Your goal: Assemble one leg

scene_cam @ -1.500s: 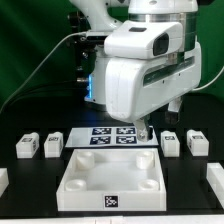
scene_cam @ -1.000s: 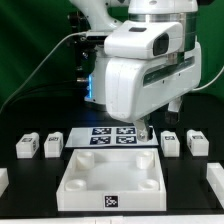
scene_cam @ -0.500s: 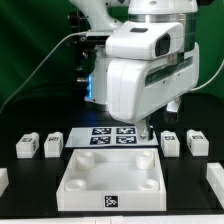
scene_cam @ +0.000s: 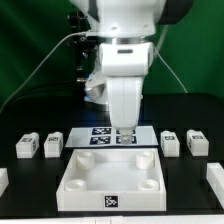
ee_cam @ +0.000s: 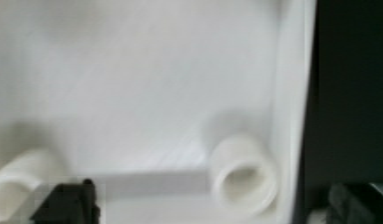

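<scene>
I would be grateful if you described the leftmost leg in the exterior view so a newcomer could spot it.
Start at the large white tray at the front of the black table. Beyond its rear corner on the exterior view's left stand two small white tagged blocks. The leg is the outer one, farther from the marker board than its twin.

A large white square tray piece (scene_cam: 85,200) with round corner sockets lies on the black table (scene_cam: 30,185). Just behind it lies the marker board (scene_cam: 100,134), with a green backdrop (scene_cam: 30,50) beyond.
</scene>
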Action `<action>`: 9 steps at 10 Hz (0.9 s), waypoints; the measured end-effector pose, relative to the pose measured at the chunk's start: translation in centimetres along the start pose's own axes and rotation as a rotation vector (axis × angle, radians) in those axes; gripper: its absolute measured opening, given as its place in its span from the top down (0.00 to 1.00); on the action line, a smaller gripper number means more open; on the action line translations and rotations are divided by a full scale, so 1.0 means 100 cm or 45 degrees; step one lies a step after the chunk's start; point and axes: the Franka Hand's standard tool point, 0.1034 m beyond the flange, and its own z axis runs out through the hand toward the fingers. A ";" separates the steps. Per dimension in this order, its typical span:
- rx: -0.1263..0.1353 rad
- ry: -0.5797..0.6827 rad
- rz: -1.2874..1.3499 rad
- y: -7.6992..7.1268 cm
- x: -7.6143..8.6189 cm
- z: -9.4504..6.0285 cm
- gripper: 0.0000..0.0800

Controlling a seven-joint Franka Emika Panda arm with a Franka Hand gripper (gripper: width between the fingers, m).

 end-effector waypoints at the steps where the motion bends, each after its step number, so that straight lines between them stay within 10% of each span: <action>1: 0.010 0.006 -0.026 -0.007 -0.004 0.010 0.19; 9: 0.024 0.031 0.041 -0.025 -0.009 0.056 0.20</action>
